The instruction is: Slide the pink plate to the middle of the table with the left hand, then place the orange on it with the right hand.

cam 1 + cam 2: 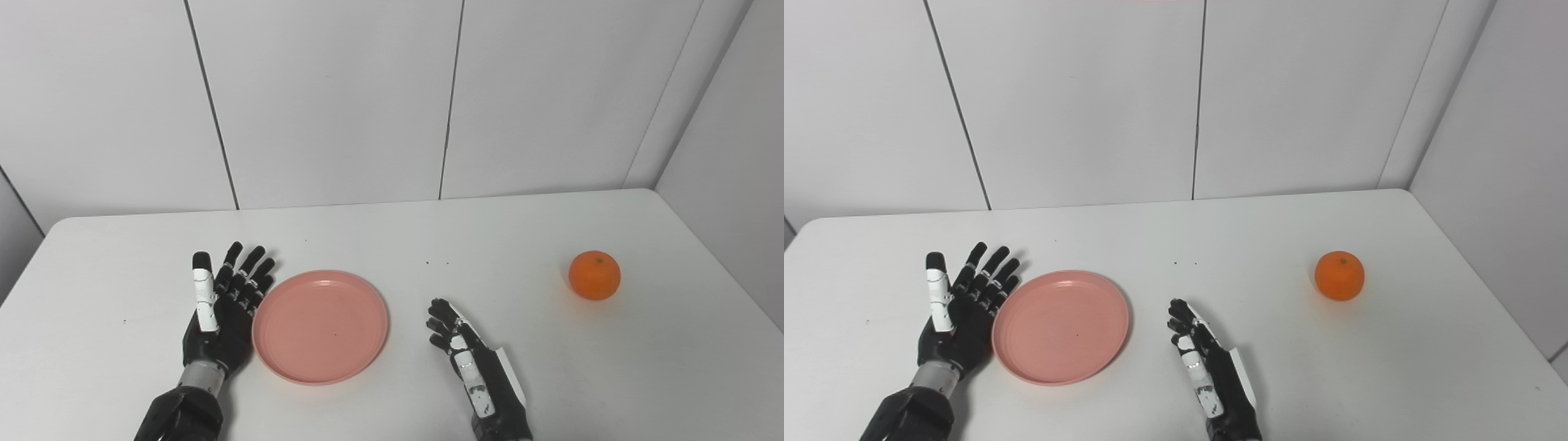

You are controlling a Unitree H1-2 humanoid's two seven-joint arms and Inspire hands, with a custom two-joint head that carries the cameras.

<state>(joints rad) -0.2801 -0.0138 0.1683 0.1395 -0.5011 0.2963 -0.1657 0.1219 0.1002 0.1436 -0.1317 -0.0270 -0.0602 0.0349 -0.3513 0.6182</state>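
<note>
The left hand (223, 312), fingers spread, rests against the pink plate's (320, 326) left rim.

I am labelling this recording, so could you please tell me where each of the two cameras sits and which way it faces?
Left eye view: on the head, looking down and forward at the white table; shows the left hand and right hand, arms entering from below.
Right eye view: beside it, slightly to the right, facing the same way, showing the same two hands.
Shared: pink plate beside the left hand, orange far right, wall panels behind.
</note>
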